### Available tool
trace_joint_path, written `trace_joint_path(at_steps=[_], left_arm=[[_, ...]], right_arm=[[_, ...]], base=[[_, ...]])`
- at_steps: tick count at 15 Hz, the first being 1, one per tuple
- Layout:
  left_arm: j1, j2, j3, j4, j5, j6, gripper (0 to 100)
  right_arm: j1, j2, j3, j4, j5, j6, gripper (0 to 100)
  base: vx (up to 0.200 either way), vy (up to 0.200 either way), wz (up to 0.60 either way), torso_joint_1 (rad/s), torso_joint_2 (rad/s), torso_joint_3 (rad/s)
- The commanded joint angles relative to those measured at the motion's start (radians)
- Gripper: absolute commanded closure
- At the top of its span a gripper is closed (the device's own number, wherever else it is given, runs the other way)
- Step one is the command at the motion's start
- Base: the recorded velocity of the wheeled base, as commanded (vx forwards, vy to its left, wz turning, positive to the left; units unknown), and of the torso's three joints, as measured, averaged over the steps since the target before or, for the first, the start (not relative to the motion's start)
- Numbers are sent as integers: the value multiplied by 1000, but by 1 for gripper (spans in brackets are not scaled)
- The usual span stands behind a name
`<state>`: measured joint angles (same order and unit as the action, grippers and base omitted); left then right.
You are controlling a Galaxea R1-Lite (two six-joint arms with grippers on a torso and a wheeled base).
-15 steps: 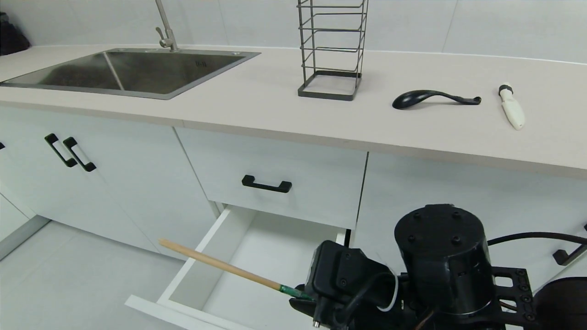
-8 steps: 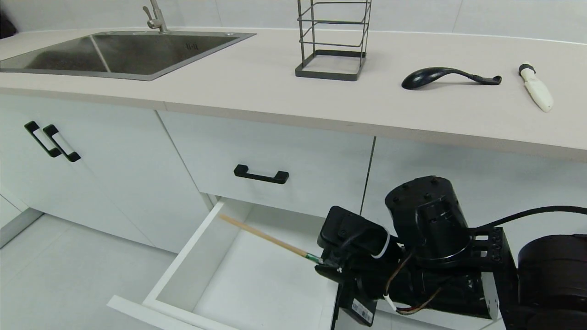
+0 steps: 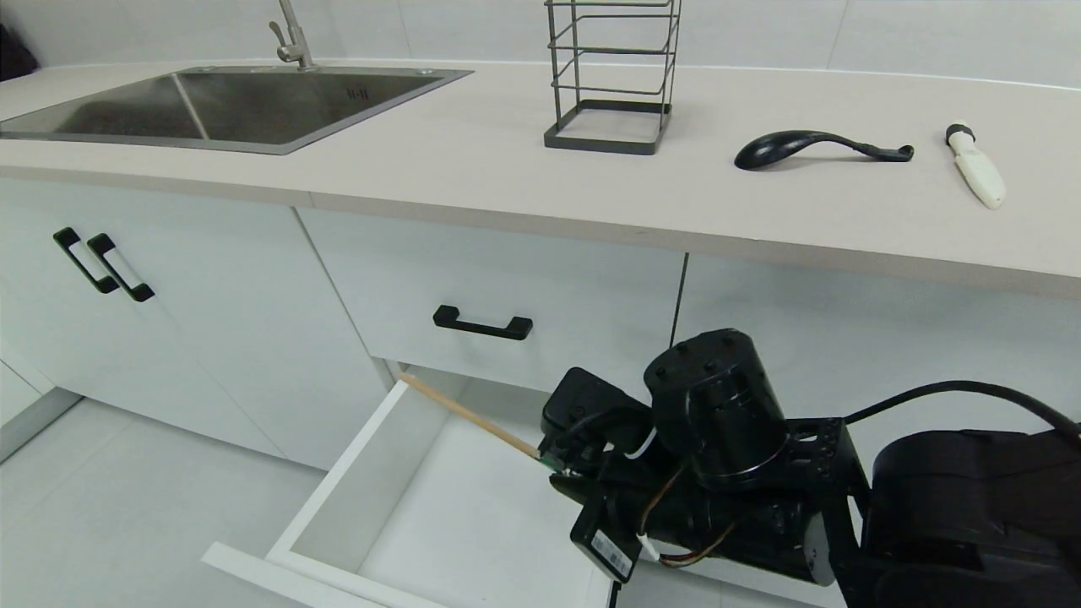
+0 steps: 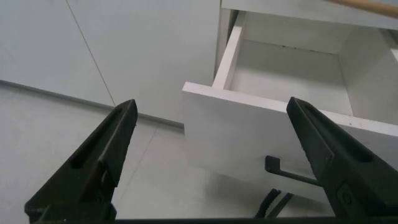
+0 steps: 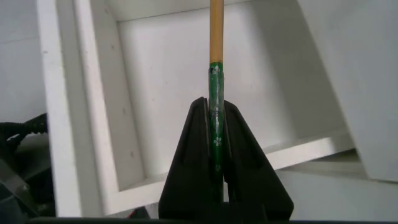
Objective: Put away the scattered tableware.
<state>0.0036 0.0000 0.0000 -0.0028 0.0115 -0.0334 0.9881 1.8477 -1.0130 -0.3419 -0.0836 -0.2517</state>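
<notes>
Right gripper (image 3: pixel 559 466) clamped on green end of chopstick (image 3: pixel 469 414); wooden shaft stretches ahead of fingers over open drawer (image 3: pixel 338 473) just below. Left gripper (image 4: pixel 211 104) spread wide, empty, facing drawer front. Black spoon (image 3: pixel 764 150) and white-handled utensil (image 3: pixel 975 173) lie on counter (image 3: pixel 473 169), well above right gripper.

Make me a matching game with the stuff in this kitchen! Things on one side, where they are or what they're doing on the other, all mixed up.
Things:
1. chopstick
2. black spoon
3. wire rack
4. drawer

Places and states:
A. pulled open
B. lying on the counter beside the white utensil
C. pinched in the right gripper
D. standing upright on the counter

Pairs: 1-C, 2-B, 3-D, 4-A
</notes>
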Motion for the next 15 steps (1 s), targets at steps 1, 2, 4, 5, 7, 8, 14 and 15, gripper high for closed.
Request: trace_joint_path(at_steps=[1, 2, 4, 5, 7, 8, 14, 15], left_arm=[[-1, 0, 0, 0, 1, 0, 0], [-1, 0, 0, 0, 1, 0, 0], [-1, 0, 0, 0, 1, 0, 0], [-1, 0, 0, 0, 1, 0, 0], [1, 0, 0, 0, 1, 0, 0], [-1, 0, 0, 0, 1, 0, 0], [-1, 0, 0, 0, 1, 0, 0], [1, 0, 0, 0, 1, 0, 0]], right_arm=[[37, 35, -15, 1, -10, 23, 100], [49, 74, -30, -6, -31, 32, 100], [55, 114, -42, -3, -65, 42, 100], [53, 128, -56, 0, -90, 45, 100], [53, 148, -75, 3, -113, 68, 100], [53, 177, -101, 41, -136, 104, 100], [53, 219, -131, 63, -180, 109, 100], [53, 222, -138, 78, -180, 111, 100]], base=[[0, 0, 0, 0, 0, 0], [0, 0, 0, 0, 0, 0], [0, 0, 0, 0, 0, 0], [0, 0, 0, 0, 0, 0], [0, 0, 0, 0, 0, 0], [0, 0, 0, 0, 0, 0], [0, 0, 0, 0, 0, 0], [0, 0, 0, 0, 0, 0]])
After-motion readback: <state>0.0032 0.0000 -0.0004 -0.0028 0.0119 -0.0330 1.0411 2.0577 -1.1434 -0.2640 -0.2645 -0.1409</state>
